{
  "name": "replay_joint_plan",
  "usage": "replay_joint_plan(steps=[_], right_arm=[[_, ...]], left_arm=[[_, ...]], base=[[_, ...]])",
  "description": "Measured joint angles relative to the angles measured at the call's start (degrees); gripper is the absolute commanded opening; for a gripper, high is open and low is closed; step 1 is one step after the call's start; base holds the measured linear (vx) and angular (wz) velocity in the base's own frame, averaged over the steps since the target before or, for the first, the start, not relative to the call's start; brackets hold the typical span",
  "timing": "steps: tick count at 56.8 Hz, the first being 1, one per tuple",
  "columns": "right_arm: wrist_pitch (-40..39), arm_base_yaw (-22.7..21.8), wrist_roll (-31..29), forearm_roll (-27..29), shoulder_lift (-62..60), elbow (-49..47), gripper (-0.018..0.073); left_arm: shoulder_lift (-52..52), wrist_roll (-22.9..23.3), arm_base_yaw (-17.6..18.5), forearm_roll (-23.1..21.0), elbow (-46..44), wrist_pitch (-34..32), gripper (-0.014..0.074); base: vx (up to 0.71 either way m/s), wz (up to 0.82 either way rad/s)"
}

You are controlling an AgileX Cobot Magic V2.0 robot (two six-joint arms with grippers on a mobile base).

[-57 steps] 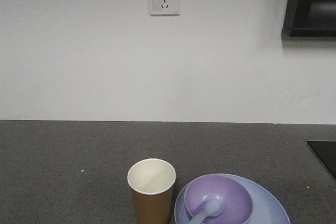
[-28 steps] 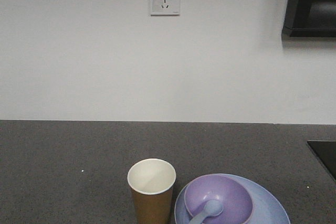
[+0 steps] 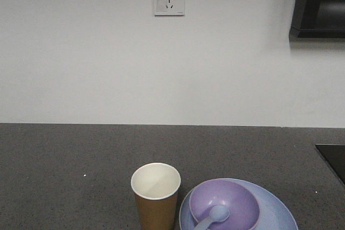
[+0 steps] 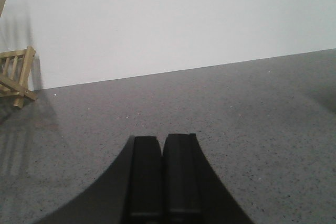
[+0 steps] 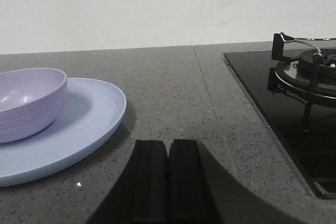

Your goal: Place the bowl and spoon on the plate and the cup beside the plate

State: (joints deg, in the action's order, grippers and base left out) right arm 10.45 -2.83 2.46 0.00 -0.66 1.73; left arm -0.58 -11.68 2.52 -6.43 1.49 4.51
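Cup (image 3: 156,195) stands upright at the plate's nine o'clock, just beside its rim. Bowl (image 3: 224,204) sits on the plate (image 3: 275,214), with the spoon (image 3: 214,215) resting inside the bowl. Your left gripper (image 4: 161,177) and right gripper (image 5: 168,179) are both pinched together, empty, low over the counter (image 3: 81,154). You seem finished; next, simply keep both arms clear.

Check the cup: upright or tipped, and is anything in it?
Upright and apparently empty. The cup stands beside the plate, mouth up, with only its cream inside showing; its base is cut off.
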Motion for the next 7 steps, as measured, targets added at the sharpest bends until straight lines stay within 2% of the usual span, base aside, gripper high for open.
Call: replay_joint_plan(steps=[7], right_arm=[[0.0, 0.0, 0.0, 0.0, 0.0, 0.0, -0.0011]], left_arm=[[0.0, 0.0, 0.0, 0.0, 0.0, 0.0, -0.0003]], base=[[0.0, 0.0]])
